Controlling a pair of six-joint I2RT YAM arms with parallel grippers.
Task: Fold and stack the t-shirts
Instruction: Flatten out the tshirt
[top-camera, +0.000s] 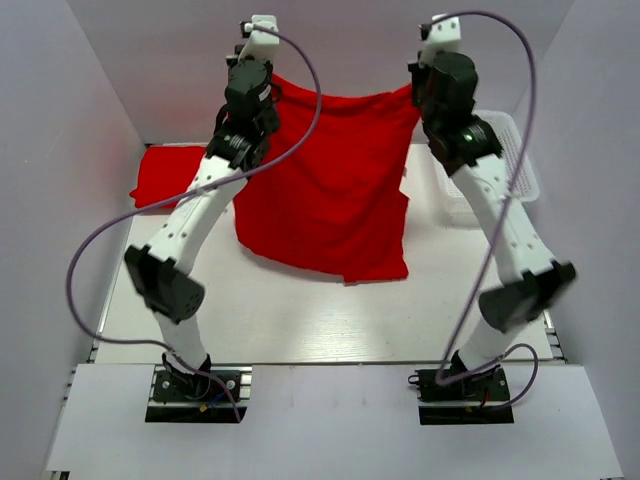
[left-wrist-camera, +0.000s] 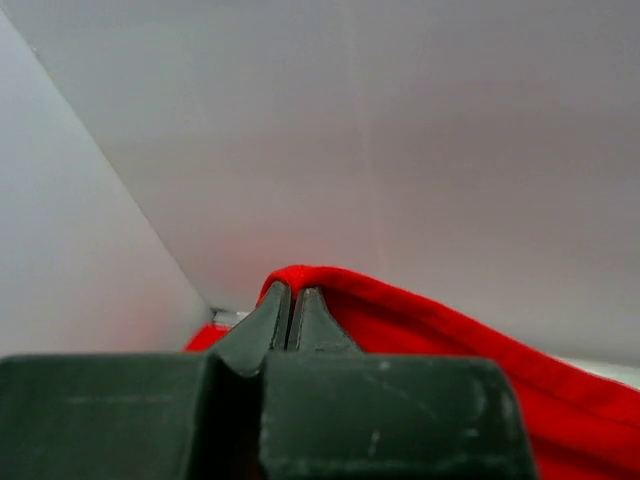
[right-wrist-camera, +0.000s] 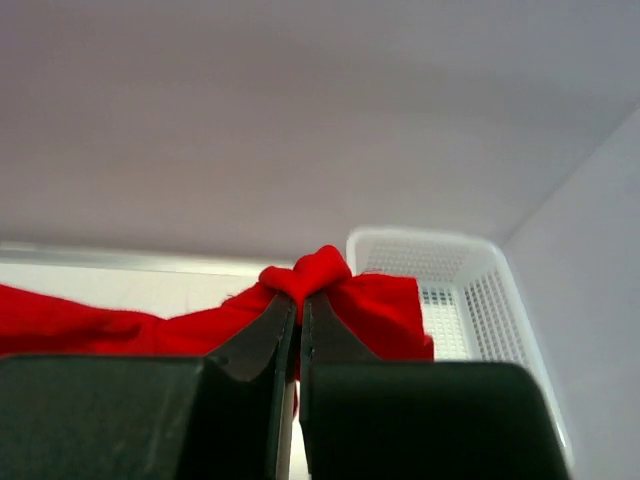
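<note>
A red t-shirt (top-camera: 330, 195) hangs spread between my two grippers, its lower edge resting on the table. My left gripper (top-camera: 268, 92) is shut on the shirt's upper left corner; in the left wrist view (left-wrist-camera: 293, 292) the red cloth (left-wrist-camera: 450, 340) is pinched between the closed jaws. My right gripper (top-camera: 418, 92) is shut on the upper right corner; in the right wrist view (right-wrist-camera: 298, 298) a bunch of red cloth (right-wrist-camera: 320, 272) sticks out above the closed jaws. Another red t-shirt (top-camera: 165, 175) lies flat at the far left of the table.
A white plastic mesh basket (top-camera: 505, 165) stands at the far right of the table and shows in the right wrist view (right-wrist-camera: 460, 290). White enclosure walls close in the back and both sides. The light wooden table (top-camera: 300, 320) lies in front of the hanging shirt.
</note>
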